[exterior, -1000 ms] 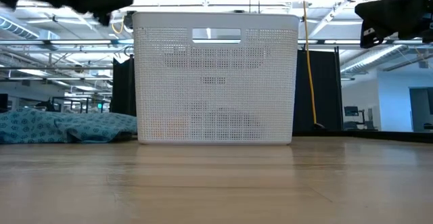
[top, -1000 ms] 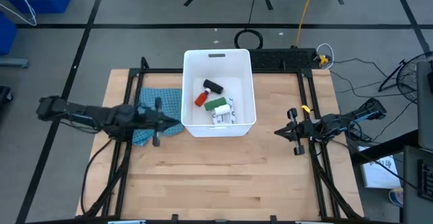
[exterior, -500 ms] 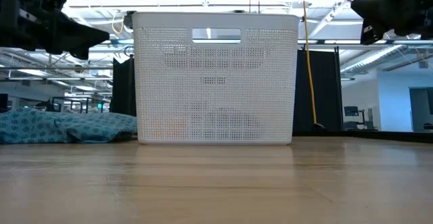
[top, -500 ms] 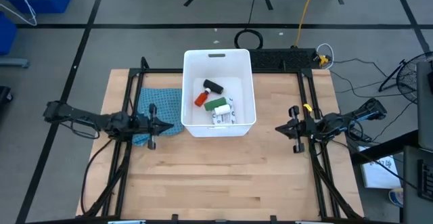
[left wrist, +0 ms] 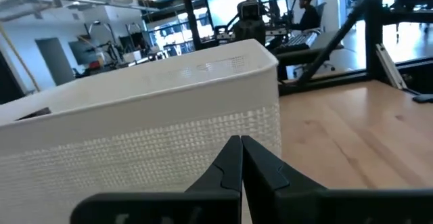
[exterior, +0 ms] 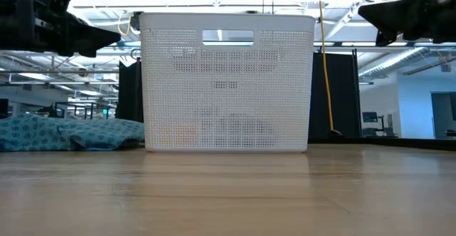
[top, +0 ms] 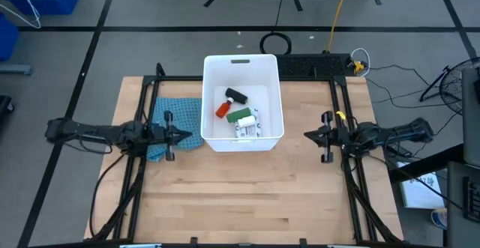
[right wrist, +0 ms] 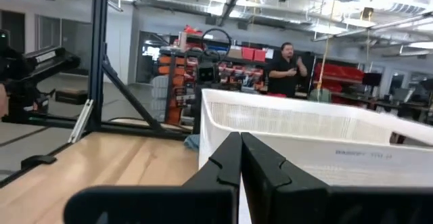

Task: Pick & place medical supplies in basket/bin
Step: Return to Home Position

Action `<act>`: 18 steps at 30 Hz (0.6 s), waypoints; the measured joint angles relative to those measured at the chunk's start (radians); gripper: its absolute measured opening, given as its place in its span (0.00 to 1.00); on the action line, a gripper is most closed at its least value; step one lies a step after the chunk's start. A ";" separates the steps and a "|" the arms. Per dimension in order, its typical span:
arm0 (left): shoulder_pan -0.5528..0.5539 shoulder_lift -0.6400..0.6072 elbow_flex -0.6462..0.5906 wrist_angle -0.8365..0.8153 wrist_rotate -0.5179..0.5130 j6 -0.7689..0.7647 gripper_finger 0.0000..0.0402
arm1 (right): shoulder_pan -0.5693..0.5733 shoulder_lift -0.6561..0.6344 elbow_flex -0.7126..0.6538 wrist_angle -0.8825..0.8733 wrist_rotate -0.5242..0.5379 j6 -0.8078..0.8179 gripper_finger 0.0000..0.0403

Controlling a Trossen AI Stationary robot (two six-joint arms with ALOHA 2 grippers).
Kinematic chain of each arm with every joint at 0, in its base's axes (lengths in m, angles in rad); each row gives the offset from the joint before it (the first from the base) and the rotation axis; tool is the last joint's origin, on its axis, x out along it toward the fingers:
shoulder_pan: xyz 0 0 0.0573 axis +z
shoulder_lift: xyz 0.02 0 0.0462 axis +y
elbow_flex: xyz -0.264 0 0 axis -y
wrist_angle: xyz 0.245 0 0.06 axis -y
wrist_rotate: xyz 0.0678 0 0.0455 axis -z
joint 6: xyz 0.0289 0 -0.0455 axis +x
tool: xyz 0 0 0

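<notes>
Wooden table (top: 240, 195): white tub (top: 241, 143) at far centre, one arm on each side.
Inside the tub lie the black block (top: 236, 95), orange bottle (top: 223, 111), green block (top: 240, 116) and white packet (top: 247, 128). The left gripper (top: 199, 136), fingers pressed together and empty, hangs over the patterned cloth (top: 180, 113) just beside the tub. The right gripper (top: 306, 135), also closed and empty, is apart on the opposite side.

The left gripper (left wrist: 241, 143) is keeping its two dark fingers pressed together, tips pointing at the woven wall of the white tub (left wrist: 155, 126) just ahead. The tub is sitting on the wooden table (left wrist: 358, 136). Beyond it a black frame strut (left wrist: 331, 41) is slanting upward, and a person (left wrist: 308, 11) is sitting far back in the room.
</notes>
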 joint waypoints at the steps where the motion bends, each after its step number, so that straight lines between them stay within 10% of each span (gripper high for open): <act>1: 0.030 0.000 0.000 0.000 0.034 -0.003 0.00 | -0.034 0.000 0.000 -0.009 -0.040 0.015 0.00; 18: 0.151 -0.091 0.001 0.030 0.186 0.072 0.00 | -0.274 -0.056 0.000 -0.020 -0.268 0.118 0.00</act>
